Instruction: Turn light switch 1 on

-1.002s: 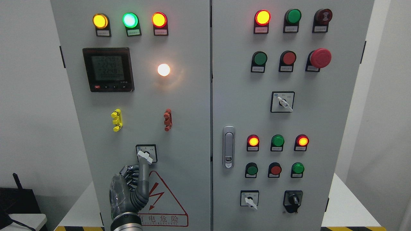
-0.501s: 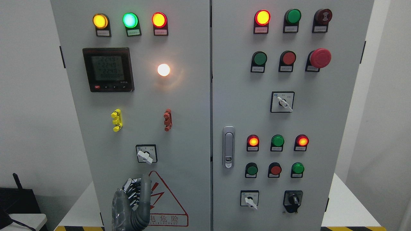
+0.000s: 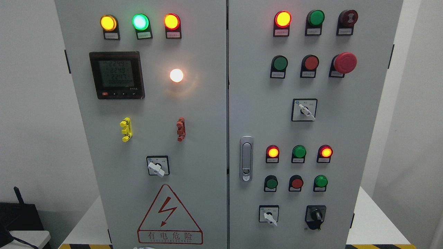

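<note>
On the left cabinet door a rotary switch (image 3: 157, 166) with a white lever sits in a black-framed square, its lever pointing down and to the right. Above it a round white lamp (image 3: 176, 75) glows brightly on the same door. No robot hand or arm shows clearly in the head view; only a faint pale sliver sits at the bottom edge below the warning triangle.
The left door carries three lit lamps (image 3: 139, 21), a digital meter (image 3: 116, 75), a yellow clip (image 3: 126, 129), a red-brown clip (image 3: 180, 129) and a warning triangle (image 3: 169, 215). The right door holds buttons, a red mushroom button (image 3: 344, 62), other rotary switches (image 3: 304, 110) and a latch (image 3: 246, 158).
The left hand, whose finger touched the switch lever a second ago, has dropped downward and left the picture. The lever and the glowing lamp look unchanged.
</note>
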You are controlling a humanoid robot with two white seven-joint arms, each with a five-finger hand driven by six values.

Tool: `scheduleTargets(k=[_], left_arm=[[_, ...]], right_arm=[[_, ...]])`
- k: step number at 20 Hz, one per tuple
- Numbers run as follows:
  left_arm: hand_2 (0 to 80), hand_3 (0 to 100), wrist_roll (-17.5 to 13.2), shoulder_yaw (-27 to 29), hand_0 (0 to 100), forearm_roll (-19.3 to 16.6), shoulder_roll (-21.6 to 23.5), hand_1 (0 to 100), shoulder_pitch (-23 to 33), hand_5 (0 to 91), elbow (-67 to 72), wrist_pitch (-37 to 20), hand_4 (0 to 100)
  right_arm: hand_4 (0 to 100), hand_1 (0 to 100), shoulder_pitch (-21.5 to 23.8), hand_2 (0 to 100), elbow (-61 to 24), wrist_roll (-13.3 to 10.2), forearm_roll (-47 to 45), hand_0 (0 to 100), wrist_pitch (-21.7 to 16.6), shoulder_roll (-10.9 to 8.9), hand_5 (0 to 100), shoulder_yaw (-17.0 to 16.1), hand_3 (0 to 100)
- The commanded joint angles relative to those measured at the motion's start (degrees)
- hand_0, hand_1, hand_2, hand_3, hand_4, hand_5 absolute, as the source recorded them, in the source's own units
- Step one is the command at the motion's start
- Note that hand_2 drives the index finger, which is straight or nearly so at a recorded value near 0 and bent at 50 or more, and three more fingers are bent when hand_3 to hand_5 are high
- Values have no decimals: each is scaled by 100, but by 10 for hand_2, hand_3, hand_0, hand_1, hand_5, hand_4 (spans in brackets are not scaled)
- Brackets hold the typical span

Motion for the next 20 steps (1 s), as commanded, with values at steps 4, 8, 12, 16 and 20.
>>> scheduleTargets(k=[4, 8, 12, 16, 20], left_arm=[[313, 589, -116, 1247, 286, 1006, 415, 0, 1094, 423, 3068, -1225, 675], [230, 511, -116, 1660, 340, 1033, 424, 0, 1112, 378, 4307, -1226, 586], [187, 466, -133, 1765, 362, 1033, 459, 0, 1156, 380, 5537, -1217, 547], [146, 408, -660, 1792, 371, 1033, 485, 0, 1173, 356, 6646, -1208, 492], [76, 327, -915, 1757, 448, 1025, 494, 0, 1173, 320, 7542, -1191, 420]], right_arm=[[0, 389, 0, 0, 0, 5, -105, 120, 4, 0, 0, 0, 0], [0, 389, 0, 0, 0, 5, -97, 120, 4, 0, 0, 0, 0], [0, 389, 0, 0, 0, 5, -105, 120, 4, 0, 0, 0, 0], [0, 389, 0, 0, 0, 5, -105, 120, 4, 0, 0, 0, 0], [0, 389, 0, 0, 0, 5, -105, 120, 4, 0, 0, 0, 0]])
